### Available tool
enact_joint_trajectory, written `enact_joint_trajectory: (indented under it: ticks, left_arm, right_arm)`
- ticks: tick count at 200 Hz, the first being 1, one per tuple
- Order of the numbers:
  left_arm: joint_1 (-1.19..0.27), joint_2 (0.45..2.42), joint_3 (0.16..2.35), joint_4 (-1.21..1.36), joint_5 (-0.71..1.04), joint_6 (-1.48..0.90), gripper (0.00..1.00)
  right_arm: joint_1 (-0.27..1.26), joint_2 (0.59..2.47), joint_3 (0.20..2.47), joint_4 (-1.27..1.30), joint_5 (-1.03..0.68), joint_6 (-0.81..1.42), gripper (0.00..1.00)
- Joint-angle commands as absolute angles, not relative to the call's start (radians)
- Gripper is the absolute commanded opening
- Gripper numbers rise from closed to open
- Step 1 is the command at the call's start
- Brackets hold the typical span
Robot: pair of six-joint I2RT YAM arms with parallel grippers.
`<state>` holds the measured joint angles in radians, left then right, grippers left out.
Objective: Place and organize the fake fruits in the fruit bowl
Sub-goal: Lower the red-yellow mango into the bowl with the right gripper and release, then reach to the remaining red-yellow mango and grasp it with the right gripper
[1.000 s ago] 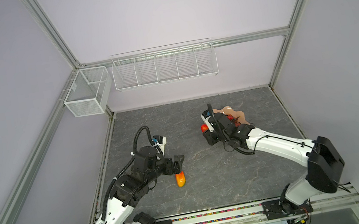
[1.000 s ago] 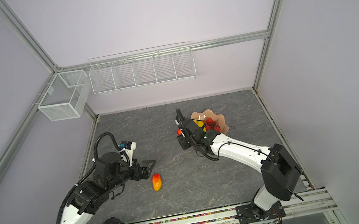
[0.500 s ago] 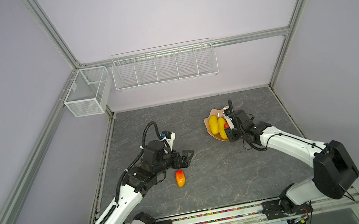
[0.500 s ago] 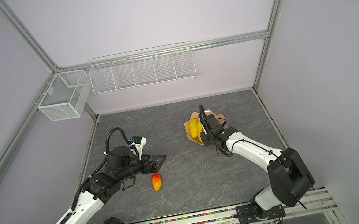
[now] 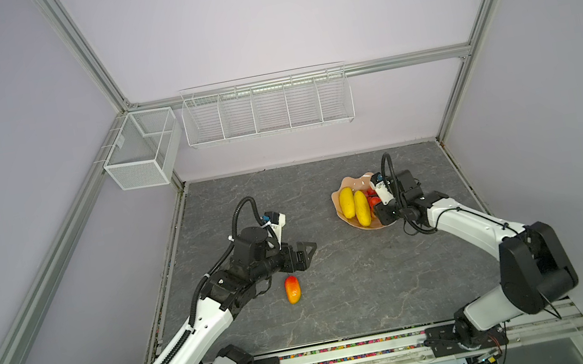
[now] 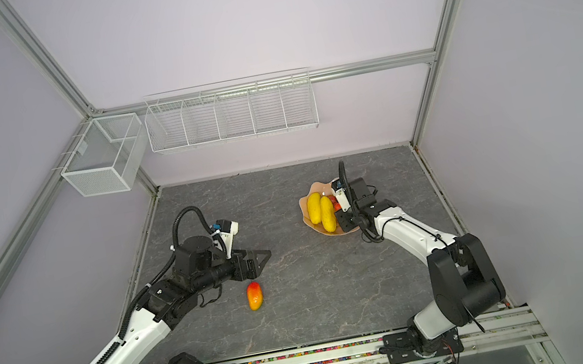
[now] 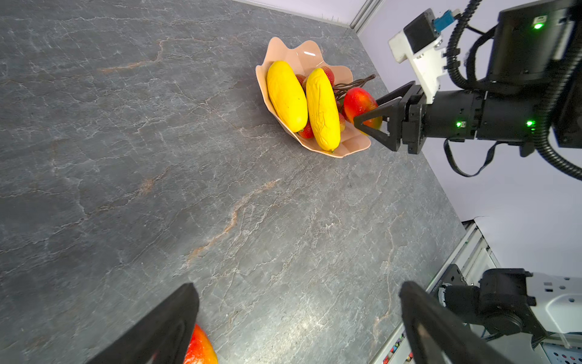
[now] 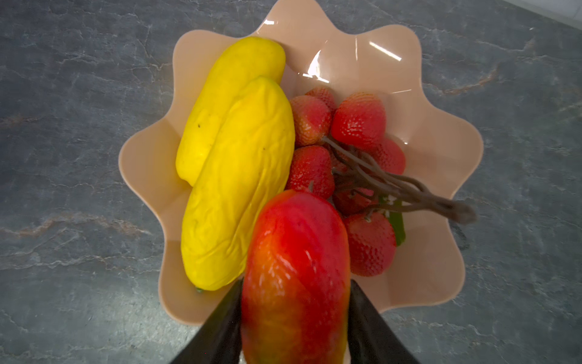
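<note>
**Two-arm cell, seen from above and from both wrists.** The fruit bowl (image 5: 356, 181), peach-pink with a wavy rim, stands on the grey marbled worktop (image 5: 342, 302), right of centre and toward the back wall. Inside it a smooth yellow fruit (image 8: 220, 94) and a wrinkled yellow fruit (image 8: 242, 176) lie side by side, touching. A bunch of red berries (image 8: 359, 119) on brown stalks fills the space beside them.

The right arm (image 5: 465, 226) ends at the bowl's near rim. The right jaws stand partly open and clamp the held mango (image 8: 296, 274), red-orange, with one finger against each flank. The fruit's free end juts over the bowl, above the berries and the wrinkled yellow fruit; whether it touches them cannot be told.

The left arm (image 5: 204, 317) extends over the worktop's left half, well apart from the bowl. The left jaws are spread wide, grip nothing and point toward the bowl. The loose mango (image 5: 292, 289) lies flat on the worktop just beside them, on the side nearer the front rail (image 5: 351, 357). In the left wrist view it shows partly behind one finger (image 7: 163, 327).

A long wire basket (image 5: 267, 109) and a small mesh basket (image 5: 141, 156) hang on the walls.
</note>
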<state>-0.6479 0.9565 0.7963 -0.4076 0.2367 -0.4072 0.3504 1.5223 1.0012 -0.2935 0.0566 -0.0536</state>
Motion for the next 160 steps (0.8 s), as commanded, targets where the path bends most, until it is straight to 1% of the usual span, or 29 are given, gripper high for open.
enact_joint_trajectory:
  ticks: [1,27,46,52,77,90,117,140,160]
  left_arm:
    - [-0.643,0.955,0.796,-0.402,0.239,-0.405,0.99]
    - [-0.642,0.946,0.801,-0.415,0.233,-0.402,0.99]
    - [-0.642,0.943,0.807,-0.428,0.225,-0.396,0.99]
    - [-0.642,0.944,0.811,-0.435,0.221,-0.393,0.99]
    - [-0.643,0.942,0.836,-0.490,0.198,-0.381,0.99]
    - [-0.642,0.931,0.852,-0.538,0.175,-0.379,0.99]
    - [-0.641,0.890,0.909,-0.693,0.094,-0.387,0.99]
    - [-0.632,0.879,0.969,-0.848,0.056,-0.402,0.99]
    - [-0.619,0.875,1.001,-0.963,0.028,-0.445,0.99]
  right_arm:
    - [0.351,1.547,0.984,-0.238,0.025,-0.074,0.54]
    - [0.352,1.552,0.988,-0.238,0.047,-0.074,0.58]
    - [0.351,1.538,0.984,-0.235,0.060,-0.072,0.71]
    - [0.350,1.531,0.983,-0.232,0.069,-0.068,0.73]
    - [0.362,1.474,0.985,-0.226,0.091,-0.051,0.74]
    - [0.386,1.425,0.983,-0.219,0.105,-0.041,0.80]
    - [0.484,1.361,0.995,-0.228,0.083,-0.032,0.92]
    - [0.603,1.374,0.996,-0.215,-0.006,-0.010,1.00]
    - [0.710,1.430,0.992,-0.155,-0.101,0.071,0.94]
